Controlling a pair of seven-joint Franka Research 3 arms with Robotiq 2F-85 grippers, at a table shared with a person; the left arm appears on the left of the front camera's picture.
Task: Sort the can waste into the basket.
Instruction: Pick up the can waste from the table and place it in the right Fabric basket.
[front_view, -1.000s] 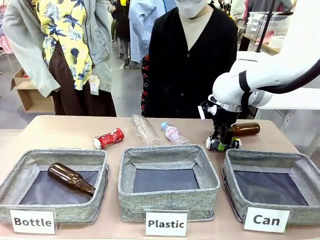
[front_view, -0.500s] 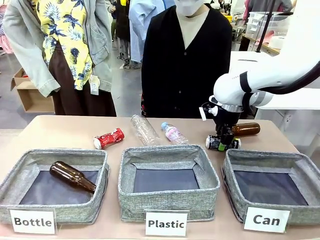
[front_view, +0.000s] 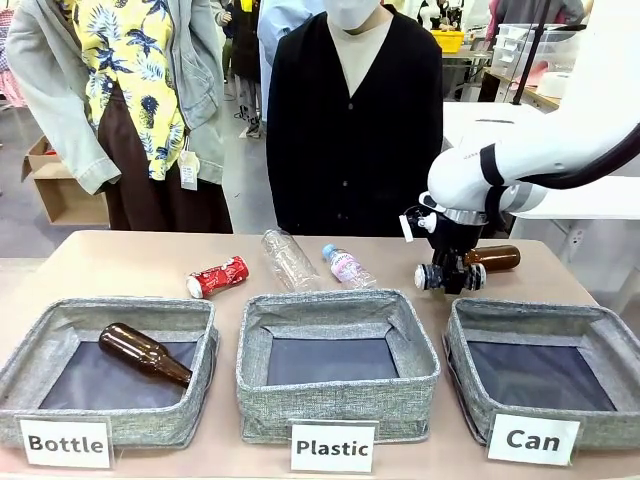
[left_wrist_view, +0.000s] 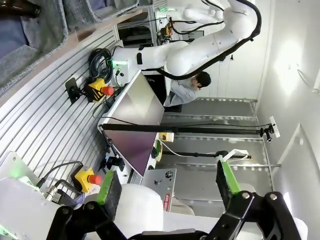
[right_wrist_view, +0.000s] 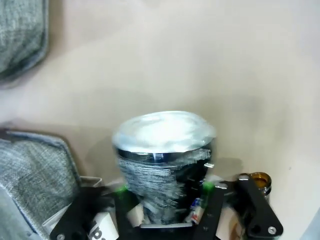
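The black crushed can (front_view: 428, 277) rests on the table at the back right, gripped across its body by my right gripper (front_view: 451, 279), which is shut on it. In the right wrist view the can's silver end (right_wrist_view: 163, 131) faces the camera, with the right gripper (right_wrist_view: 163, 189) closed around its dark body. The red can (front_view: 217, 277) lies on the table behind the left basket. The "Can" basket (front_view: 540, 312) stands at the front right, just in front of the held can, with nothing in it. My left gripper (left_wrist_view: 167, 185) is open, holding nothing and pointing away from the table.
The "Bottle" basket (front_view: 60, 318) holds a brown bottle (front_view: 143, 353). The "Plastic" basket (front_view: 330, 303) stands in the middle. Two clear plastic bottles (front_view: 290, 260) lie behind it. Another brown bottle (front_view: 494, 258) lies just behind my right gripper. People stand at the far side.
My right gripper has closed on the black can. The person in black has shifted to the left.
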